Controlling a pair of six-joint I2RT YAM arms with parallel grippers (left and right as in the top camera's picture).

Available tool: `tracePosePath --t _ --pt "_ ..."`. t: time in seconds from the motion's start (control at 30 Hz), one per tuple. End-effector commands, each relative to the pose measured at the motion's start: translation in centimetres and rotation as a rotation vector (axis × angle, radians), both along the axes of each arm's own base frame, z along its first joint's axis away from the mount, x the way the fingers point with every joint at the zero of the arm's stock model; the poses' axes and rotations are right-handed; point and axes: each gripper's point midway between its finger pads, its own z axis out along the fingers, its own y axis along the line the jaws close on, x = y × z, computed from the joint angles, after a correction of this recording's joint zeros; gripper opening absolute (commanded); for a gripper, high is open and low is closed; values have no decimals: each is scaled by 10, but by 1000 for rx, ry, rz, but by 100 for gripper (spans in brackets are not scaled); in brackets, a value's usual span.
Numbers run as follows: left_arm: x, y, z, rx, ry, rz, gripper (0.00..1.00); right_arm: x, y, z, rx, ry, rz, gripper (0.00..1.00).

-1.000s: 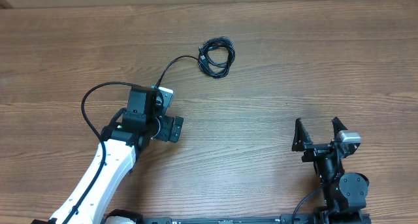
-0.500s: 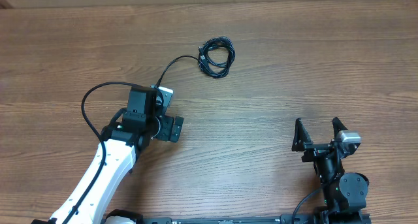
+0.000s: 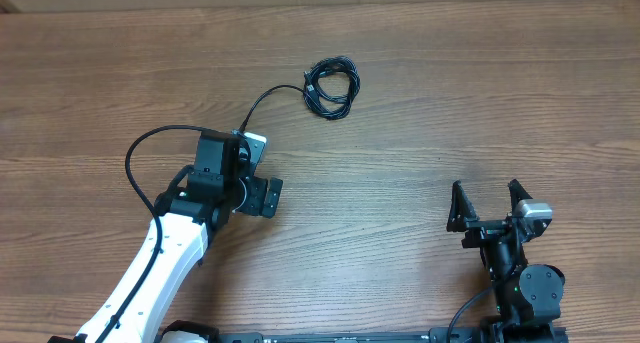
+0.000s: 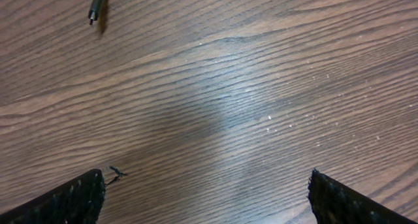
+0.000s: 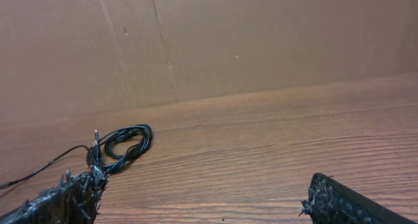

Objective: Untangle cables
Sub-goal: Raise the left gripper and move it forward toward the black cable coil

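Saw almost nothing change in the last second. Found the cables point(image 3: 332, 86) in the same small bunch, up at 12 o'clock on the table point(image 3: 420, 103), with one thin tail point(image 3: 262, 100) running out toward 8 o'clock. Found the left hand point(image 3: 266, 196) in nearly the same spot too, at 7 o'clock from the bunch and apart from it, maybe nudged a tiny bit toward 3 o'clock. Held nothing there: open wide, only bare wood between the fingers point(image 4: 72, 198) in its own camera. Spotted one small plug tip point(image 4: 96, 7) at 11 o'clock in that camera, well apart from the fingers, likely the end of that tail. Found the right hand point(image 3: 488, 205) down at 4 o'clock, also open wide and empty, far from the bunch and not moved.

Meant, most likely, no start on the untangling yet: no grab, no pull, bunch as tight as before.

Counted one bunch of cables. Could not tell how many wires inside it, too thin and wound together. Counted one loose tail and one plug tip by the left hand. Counted two hands, both empty.
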Motion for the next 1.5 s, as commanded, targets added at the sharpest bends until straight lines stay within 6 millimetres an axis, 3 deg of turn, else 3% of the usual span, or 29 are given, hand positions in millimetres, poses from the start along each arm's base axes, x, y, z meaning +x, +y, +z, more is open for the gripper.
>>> tracePosePath --t 0.0,0.57,1.23,1.47 --pt "5 -10 8 -45 -10 -13 100 0 0 -2 -1 -5 0 100" --pt "-8 -7 1 -33 52 -6 100 0 0 -2 -1 -5 0 100" --pt "-6 -7 2 -42 47 7 100 0 0 -2 -1 -5 0 100" --pt "2 -16 9 -99 15 11 100 0 0 -2 0 -5 0 100"
